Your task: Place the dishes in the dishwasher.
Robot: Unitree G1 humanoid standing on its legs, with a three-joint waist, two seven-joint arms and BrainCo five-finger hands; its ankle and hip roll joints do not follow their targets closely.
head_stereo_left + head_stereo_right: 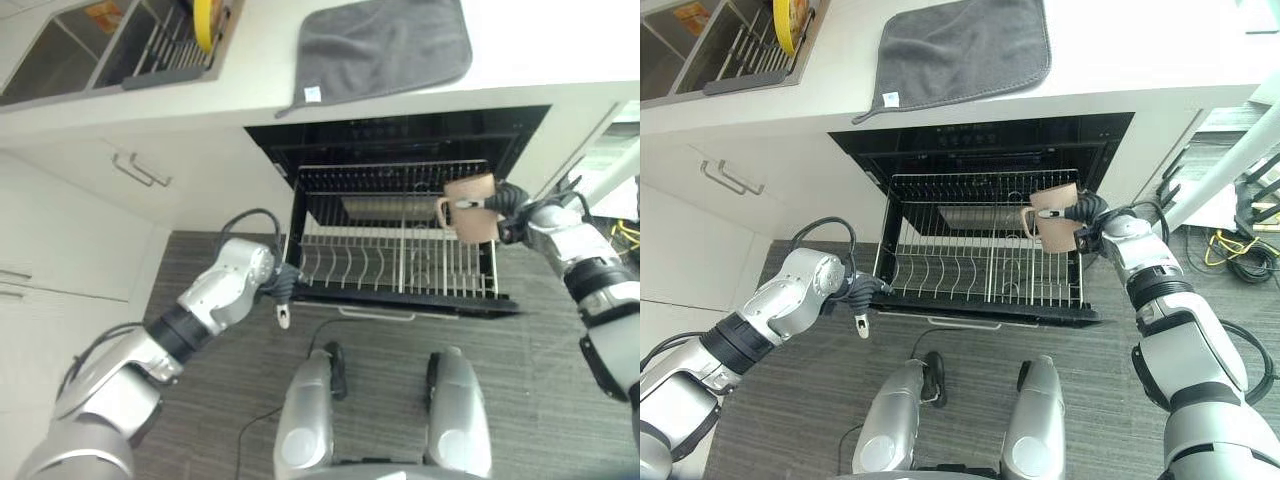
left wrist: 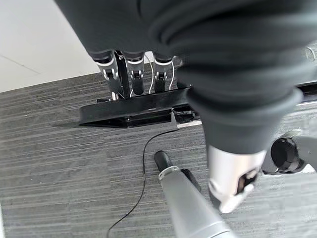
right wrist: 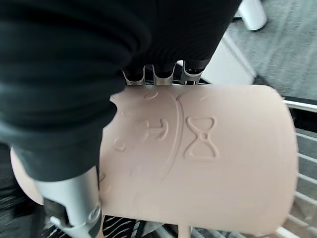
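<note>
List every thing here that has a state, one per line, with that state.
Dishwasher rack: pulled out, no dishes visible on it.
Mug: held above the rack, tilted.
Right hand: shut on the mug.
Left hand: at the rack's front edge, open and empty.
Grey cloth: lying flat on the counter.

Both eye views look steeply down from the robot's head onto the bench (image 1: 250, 80) and the pulled-out dishwasher rack (image 1: 985, 250), sharing nearly the whole scene. The left wrist view looks along its hand (image 2: 131, 69) at the floor and rack edge. The right wrist view sits very close against a pink mug (image 3: 208, 163), apparently over rack wires.
</note>
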